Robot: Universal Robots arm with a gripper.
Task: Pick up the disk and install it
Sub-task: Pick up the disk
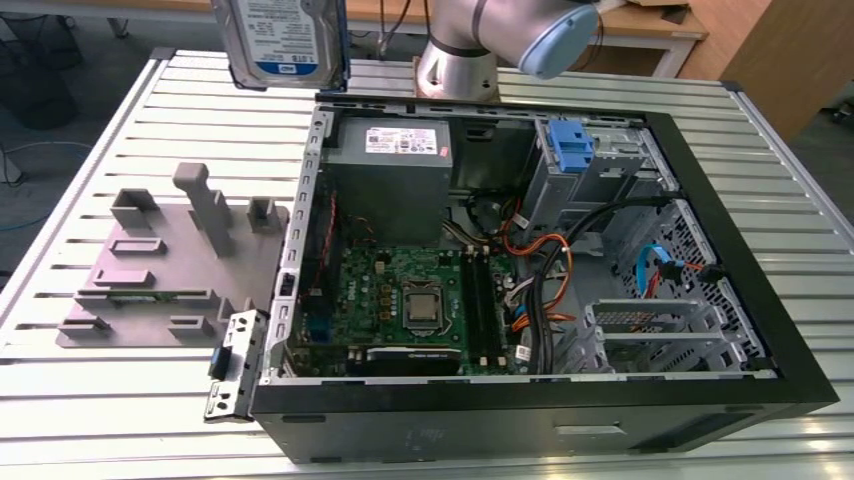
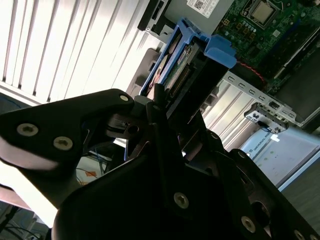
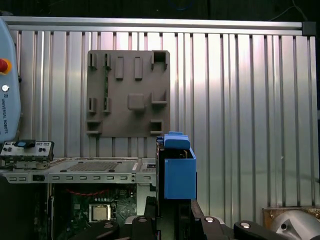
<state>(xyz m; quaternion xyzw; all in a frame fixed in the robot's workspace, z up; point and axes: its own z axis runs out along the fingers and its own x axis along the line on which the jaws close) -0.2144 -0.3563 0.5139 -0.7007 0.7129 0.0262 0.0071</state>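
The disk hangs in the air above the table's far edge, beyond the open computer case; its silver face with the white-and-blue label is turned to the exterior view. In the second wrist view my gripper is shut on the disk, black fingers clamping its near end between the blue side rails. The first wrist view shows the disk edge-on, blue rail end uppermost, rising out of my gripper. Below it lie the slatted table and the case's edge.
The case holds a grey power-supply box, a motherboard, loose cables and a bare blue bracket in the drive bay. A grey fixture plate lies on the exterior view's left. The arm's base stands behind the case.
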